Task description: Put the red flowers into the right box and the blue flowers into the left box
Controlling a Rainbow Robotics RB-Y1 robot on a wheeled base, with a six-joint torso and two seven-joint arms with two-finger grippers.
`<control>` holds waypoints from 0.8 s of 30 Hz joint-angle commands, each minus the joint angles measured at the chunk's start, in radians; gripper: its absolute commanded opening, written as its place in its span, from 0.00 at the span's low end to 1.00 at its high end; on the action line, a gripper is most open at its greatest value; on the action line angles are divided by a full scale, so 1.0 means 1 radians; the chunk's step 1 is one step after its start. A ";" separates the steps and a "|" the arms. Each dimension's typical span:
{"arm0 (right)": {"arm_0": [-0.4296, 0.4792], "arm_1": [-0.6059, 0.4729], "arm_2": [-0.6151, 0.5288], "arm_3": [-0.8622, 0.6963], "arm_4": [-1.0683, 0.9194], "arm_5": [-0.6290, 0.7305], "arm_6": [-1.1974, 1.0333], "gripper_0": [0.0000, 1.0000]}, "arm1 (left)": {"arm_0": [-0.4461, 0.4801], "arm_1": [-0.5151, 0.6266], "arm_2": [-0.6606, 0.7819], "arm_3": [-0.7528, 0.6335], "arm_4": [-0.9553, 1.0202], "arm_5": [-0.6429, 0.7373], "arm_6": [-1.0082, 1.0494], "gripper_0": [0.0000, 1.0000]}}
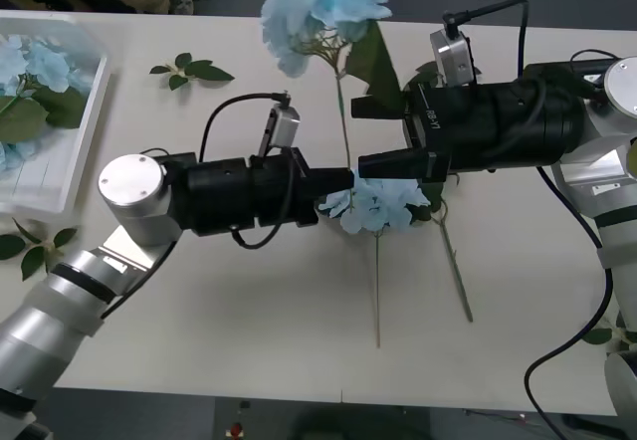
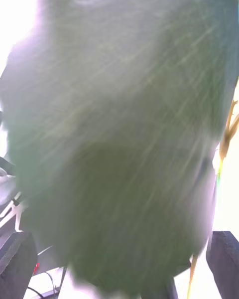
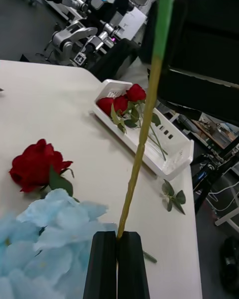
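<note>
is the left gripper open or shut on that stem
Shut: in the left wrist view the left gripper has both black fingers pressed together, pinching the blue flower's stem.

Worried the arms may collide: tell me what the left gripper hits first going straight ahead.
Probably the right gripper, close ahead; depth is unclear. The left gripper, shut on the stem of the blue flower, points at it.

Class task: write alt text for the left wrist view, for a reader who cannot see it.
The left gripper, black fingers shut, pinches a blue flower's stem rising above the table. A red rose and a pale-blue flower head lie nearby; beyond, a white box holds red roses.
</note>
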 commanded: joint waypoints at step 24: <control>-0.029 -0.329 -0.005 -0.125 0.305 0.155 -1.142 1.00 | 0.250 0.668 0.296 0.128 0.633 0.190 0.142 0.00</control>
